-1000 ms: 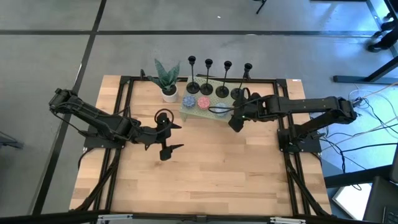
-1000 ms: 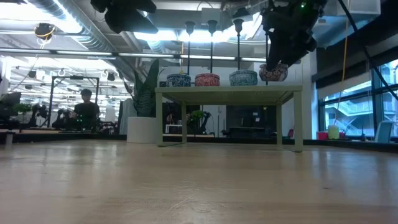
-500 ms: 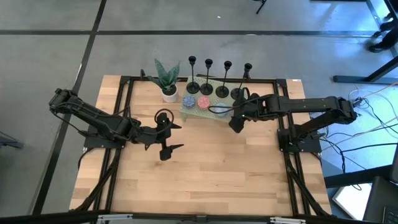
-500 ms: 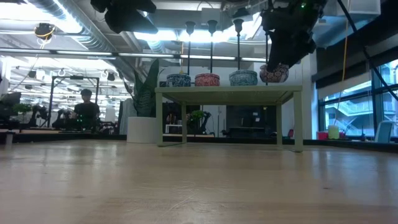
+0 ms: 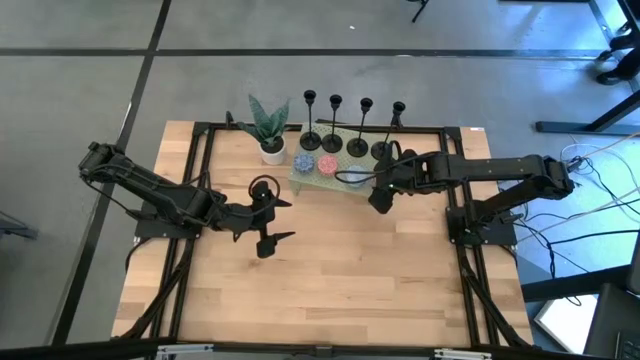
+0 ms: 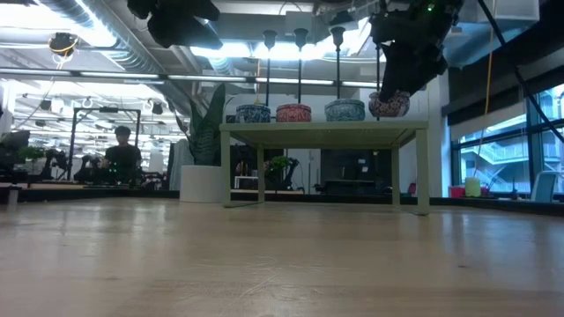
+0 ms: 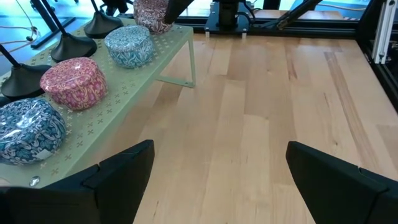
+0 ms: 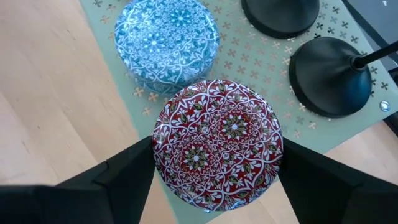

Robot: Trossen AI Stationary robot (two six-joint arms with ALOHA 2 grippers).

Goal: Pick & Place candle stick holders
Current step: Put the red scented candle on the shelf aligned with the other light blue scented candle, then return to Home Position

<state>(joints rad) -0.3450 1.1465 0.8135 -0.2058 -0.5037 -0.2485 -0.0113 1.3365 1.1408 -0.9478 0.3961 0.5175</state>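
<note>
Four black candle stick holders stand by their disc bases along the far side of a small green perforated shelf; two bases show in the right wrist view. In front of them lie round patterned tins, blue, pink and light blue. My right gripper is shut on a red patterned tin at the shelf's right end. My left gripper is open and empty above the table's middle, left of the shelf. My right gripper pinches the red tin's round side wall between its two fingers, one on each opposite side. The fingers come from above, pointing down. The tin sits slightly tilted, its bottom a little above the shelf top.
A potted plant stands at the shelf's left end. Black frame rails run along the table's left and right sides. Bare wood lies in front of the shelf. A person sits in the room beyond.
</note>
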